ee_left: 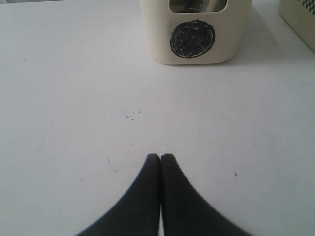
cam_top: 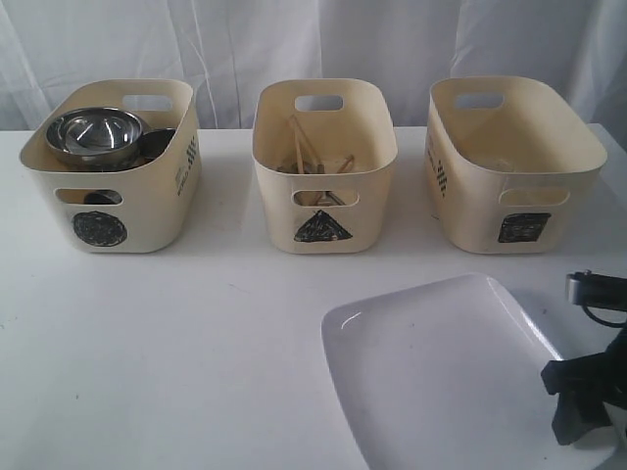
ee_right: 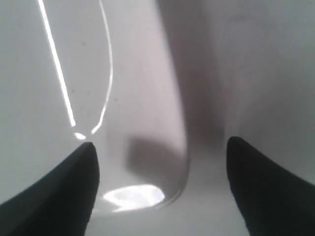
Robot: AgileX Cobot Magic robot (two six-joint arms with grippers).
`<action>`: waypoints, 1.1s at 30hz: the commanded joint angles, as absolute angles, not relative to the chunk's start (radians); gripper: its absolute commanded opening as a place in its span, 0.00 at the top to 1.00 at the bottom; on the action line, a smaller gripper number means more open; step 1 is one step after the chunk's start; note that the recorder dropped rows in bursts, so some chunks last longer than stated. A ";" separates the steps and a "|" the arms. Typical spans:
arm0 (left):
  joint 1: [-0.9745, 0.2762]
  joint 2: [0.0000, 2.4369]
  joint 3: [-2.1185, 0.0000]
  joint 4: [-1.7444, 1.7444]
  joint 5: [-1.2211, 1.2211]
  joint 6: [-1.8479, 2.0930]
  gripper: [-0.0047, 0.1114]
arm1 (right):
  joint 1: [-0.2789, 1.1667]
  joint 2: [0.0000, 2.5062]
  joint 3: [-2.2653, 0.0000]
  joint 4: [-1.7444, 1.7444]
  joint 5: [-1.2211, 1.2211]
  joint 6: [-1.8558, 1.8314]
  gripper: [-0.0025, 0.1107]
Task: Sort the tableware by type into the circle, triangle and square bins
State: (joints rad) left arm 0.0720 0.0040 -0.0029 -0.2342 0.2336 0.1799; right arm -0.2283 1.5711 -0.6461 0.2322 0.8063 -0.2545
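White plate (cam_top: 431,372) cut off btm | L gripper (ee_left: 161,157) closed, empty | R gripper (ee_right: 161,142) wide

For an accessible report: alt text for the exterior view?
A large white square plate lies before three cream plastic tubs: circle tub with steel bowls, triangle tub with wooden chopsticks, square tub; black right gripper at plate's edge.

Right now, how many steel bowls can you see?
1 for certain: a steel bowl sits on top inside the circle bin, at the left. A darker rounded piece beside it is unclear, and others may be hidden underneath.
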 commanded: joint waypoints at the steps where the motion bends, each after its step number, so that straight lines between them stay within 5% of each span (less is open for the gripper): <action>1: 0.068 0.000 0.000 -0.239 0.234 0.180 0.96 | -0.230 1.600 -0.601 0.337 0.680 -0.327 0.38; 7: 0.068 0.000 0.000 -0.239 0.234 0.180 0.96 | -0.230 1.704 -0.535 0.718 0.657 -0.718 0.40; 11: 0.068 0.000 0.000 -0.239 0.234 0.180 0.96 | -0.230 1.754 -0.523 0.901 0.673 -0.956 0.57; 16: 0.068 0.000 0.000 -0.239 0.234 0.180 0.96 | -0.230 1.786 -0.521 0.911 0.591 -0.976 0.77; 33: 0.068 0.000 0.000 -0.239 0.234 0.180 0.96 | -0.230 1.820 -0.529 0.928 0.491 -0.989 0.98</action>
